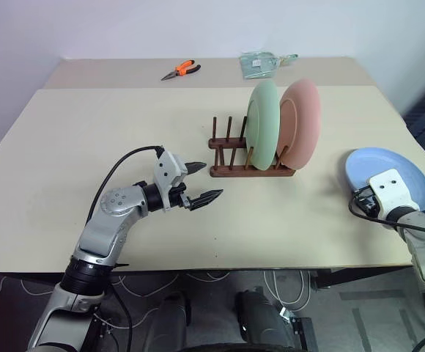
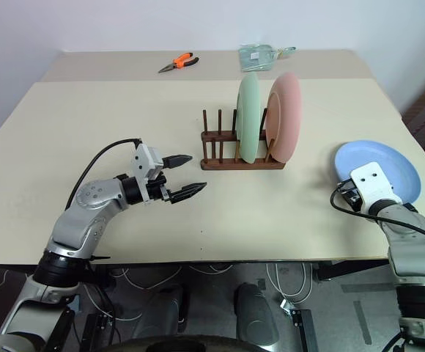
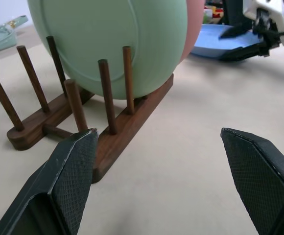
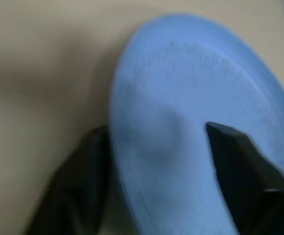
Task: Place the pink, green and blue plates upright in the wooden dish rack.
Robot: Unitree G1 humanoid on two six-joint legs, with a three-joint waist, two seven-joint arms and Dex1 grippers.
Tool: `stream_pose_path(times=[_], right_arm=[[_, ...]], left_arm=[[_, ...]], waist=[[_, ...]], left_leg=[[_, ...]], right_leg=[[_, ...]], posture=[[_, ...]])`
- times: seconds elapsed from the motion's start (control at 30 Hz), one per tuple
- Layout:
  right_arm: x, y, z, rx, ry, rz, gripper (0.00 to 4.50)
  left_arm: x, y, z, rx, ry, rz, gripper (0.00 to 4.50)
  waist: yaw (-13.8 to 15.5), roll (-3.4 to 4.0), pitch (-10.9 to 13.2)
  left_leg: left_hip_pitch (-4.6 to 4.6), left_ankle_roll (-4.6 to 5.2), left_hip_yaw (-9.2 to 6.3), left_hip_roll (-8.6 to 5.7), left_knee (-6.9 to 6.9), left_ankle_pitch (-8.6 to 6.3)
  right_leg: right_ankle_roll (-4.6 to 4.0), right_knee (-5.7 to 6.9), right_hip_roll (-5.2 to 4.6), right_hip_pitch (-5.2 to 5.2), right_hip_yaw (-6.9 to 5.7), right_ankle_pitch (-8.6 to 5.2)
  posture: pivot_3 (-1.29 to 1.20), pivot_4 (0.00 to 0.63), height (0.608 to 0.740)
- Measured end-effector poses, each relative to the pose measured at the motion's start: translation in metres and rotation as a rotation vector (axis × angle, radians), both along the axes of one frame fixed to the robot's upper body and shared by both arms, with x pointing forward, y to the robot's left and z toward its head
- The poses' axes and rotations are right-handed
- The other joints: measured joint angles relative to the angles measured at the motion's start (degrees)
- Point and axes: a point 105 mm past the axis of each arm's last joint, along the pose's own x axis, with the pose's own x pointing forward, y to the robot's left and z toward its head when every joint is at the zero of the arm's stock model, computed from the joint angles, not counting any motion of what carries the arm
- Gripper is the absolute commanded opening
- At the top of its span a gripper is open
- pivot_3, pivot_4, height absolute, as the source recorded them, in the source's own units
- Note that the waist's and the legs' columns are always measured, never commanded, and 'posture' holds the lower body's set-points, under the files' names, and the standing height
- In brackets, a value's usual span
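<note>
— Two of the three plates stand upright in my small dark-brown wooden dish rack: the pale green round plate and, just behind it at the far end, the pink round plate. What is left?

— One job: the light blue round plate lies flat on the beige desk, near its right edge and well apart from the rack. It has yet to be lifted, turned on edge and slotted in

— Is there room for it?

— Plenty, as I judge it. The peg slots on the rack's near end, on my left claw's side, are free; the green plate leans between pegs about midway, the pink one sits just beside it

— And your claws?

— My left claw hangs released above the desk, fingers wide, aimed at the rack and grasping nothing. My right claw straddles the blue plate's near rim, one finger on each side of it; I cannot tell whether it has clenched on the rim yet

— Anything else about?

— Orange-handled pliers and a clear plastic packet at the far side, well clear of the work
</note>
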Motion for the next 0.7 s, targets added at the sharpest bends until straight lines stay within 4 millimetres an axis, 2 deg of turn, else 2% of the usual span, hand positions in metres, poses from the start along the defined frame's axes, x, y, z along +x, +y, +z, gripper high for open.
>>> stream_pose_path(times=[0.07, 0.1, 0.27, 0.33, 0.4, 0.47, 0.5, 0.57, 0.63, 0.7], right_arm=[[0.002, -0.002, 0.000, 0.001, -0.003, -0.010, 0.38], [0.003, -0.001, 0.002, 0.001, -0.012, -0.007, 0.05], [0.011, 0.004, 0.017, -0.023, -0.075, 0.013, 0.05], [0.019, 0.012, 0.036, -0.045, -0.150, 0.043, 0.05], [0.032, 0.029, 0.078, -0.022, -0.313, 0.086, 0.05], [0.039, 0.053, 0.141, 0.073, -0.545, 0.167, 0.05], [0.037, 0.068, 0.173, 0.124, -0.658, 0.226, 0.05], [0.018, 0.103, 0.240, 0.288, -0.883, 0.404, 0.05], [-0.001, 0.129, 0.273, 0.455, -0.964, 0.569, 0.05], [-0.017, 0.152, 0.288, 0.679, -0.951, 0.750, 0.05]], left_arm=[[0.000, 0.000, 0.000, 0.001, -0.004, 0.002, 4.14], [0.000, 0.001, 0.000, 0.002, -0.006, 0.003, 4.14], [0.000, 0.003, -0.002, 0.014, -0.008, 0.015, 4.14], [0.002, 0.006, -0.003, 0.024, -0.025, 0.035, 4.14], [0.007, 0.010, -0.002, 0.025, -0.043, 0.067, 4.14], [0.013, 0.015, -0.001, 0.019, -0.062, 0.107, 4.14], [0.016, 0.019, -0.001, 0.019, -0.074, 0.132, 4.14], [0.025, 0.029, 0.000, 0.031, -0.107, 0.190, 4.14], [0.031, 0.039, 0.000, 0.043, -0.136, 0.236, 4.14], [0.035, 0.047, 0.000, 0.053, -0.148, 0.268, 4.14]], waist=[[-0.03, 0.00, 0.00], [-0.03, 0.00, 0.00], [-0.09, 0.01, 0.00], [-0.36, 0.06, 0.03], [-0.64, 0.16, 0.08], [-0.65, 0.26, 0.14], [-0.54, 0.26, 0.14], [-0.22, 0.24, 0.14], [0.35, 0.13, 0.11], [1.07, 0.10, 0.09]], left_leg=[[0.00, 0.00, -0.01, 0.00, 0.00, 0.00], [0.00, 0.00, -0.01, 0.00, 0.00, 0.00], [0.00, 0.00, -0.01, 0.00, 0.00, 0.00], [0.01, 0.00, -0.01, 0.00, 0.00, 0.00], [0.02, 0.00, 0.03, 0.00, 0.01, 0.00], [0.03, 0.00, 0.00, 0.01, -0.01, 0.00], [0.03, 0.00, -0.03, 0.03, -0.02, 0.00], [-0.03, 0.00, -0.18, 0.03, -0.07, 0.00], [-0.11, 0.02, -0.29, 0.03, -0.08, -0.01], [-0.15, 0.03, -0.27, -0.01, -0.07, -0.02]], right_leg=[[0.02, 0.01, 0.00, 0.00, 0.00, 0.01], [0.02, 0.01, 0.00, 0.00, 0.00, 0.01], [0.03, 0.01, 0.00, 0.00, 0.00, 0.01], [0.03, 0.03, 0.00, -0.02, 0.01, 0.02], [0.01, 0.07, 0.01, -0.07, 0.06, 0.04], [0.03, 0.12, 0.04, -0.09, 0.06, 0.05], [0.04, 0.12, 0.07, -0.09, 0.04, 0.05], [0.04, 0.12, 0.07, -0.07, -0.09, 0.04], [0.04, 0.07, 0.02, -0.05, -0.25, 0.04], [0.04, 0.01, -0.06, -0.04, -0.26, 0.04]], posture=[[0.00, 0.150, 0.740], [0.00, 0.150, 0.740], [0.00, 0.150, 0.740], [0.00, 0.150, 0.740], [0.00, 0.150, 0.740], [0.00, 0.150, 0.740], [0.00, 0.150, 0.740], [0.00, 0.150, 0.740], [0.00, 0.150, 0.740], [0.00, 0.150, 0.740]])
